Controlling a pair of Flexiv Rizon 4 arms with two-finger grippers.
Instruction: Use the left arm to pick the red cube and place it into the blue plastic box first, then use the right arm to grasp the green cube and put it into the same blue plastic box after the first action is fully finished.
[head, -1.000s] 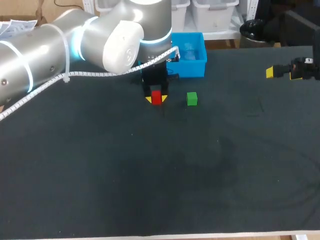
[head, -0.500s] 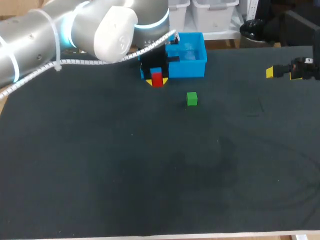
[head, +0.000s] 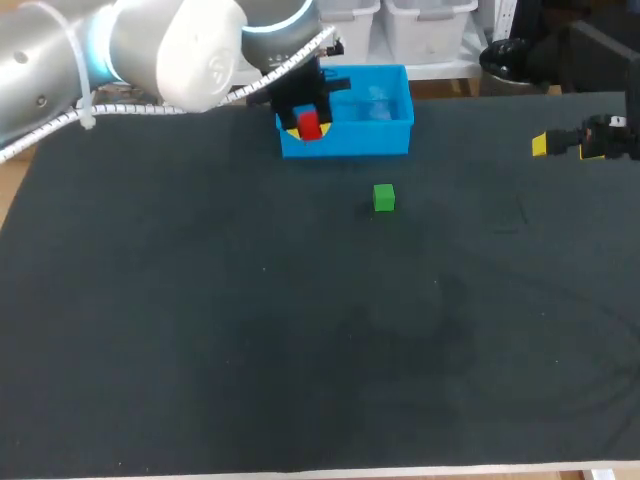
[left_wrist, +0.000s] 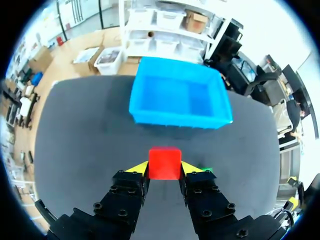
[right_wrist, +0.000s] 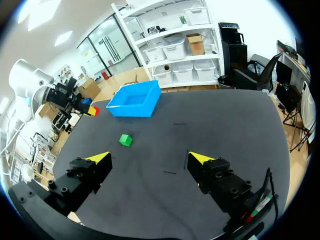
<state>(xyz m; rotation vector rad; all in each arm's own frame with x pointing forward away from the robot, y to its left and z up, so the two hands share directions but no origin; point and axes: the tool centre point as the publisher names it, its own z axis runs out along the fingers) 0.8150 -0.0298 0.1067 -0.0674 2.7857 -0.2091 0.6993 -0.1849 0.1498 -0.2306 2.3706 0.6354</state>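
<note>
My left gripper (head: 308, 128) is shut on the red cube (head: 309, 125) and holds it in the air at the near left edge of the blue plastic box (head: 375, 125). In the left wrist view the red cube (left_wrist: 164, 163) sits between the yellow fingertips, with the blue box (left_wrist: 177, 100) ahead of it. The green cube (head: 384, 197) rests on the dark table in front of the box. My right gripper (head: 565, 143) hovers at the far right edge, open and empty. From the right wrist view (right_wrist: 148, 159), the green cube (right_wrist: 125, 140), the box (right_wrist: 135, 100) and the red cube (right_wrist: 95, 110) lie ahead.
The dark table mat (head: 320, 330) stretches wide in front of the cubes. My left arm (head: 150, 50) crosses the back left corner above the table.
My left gripper has lifted the red cube from beside the green cube and carried it back toward the blue box. The right arm and green cube have stayed put.
</note>
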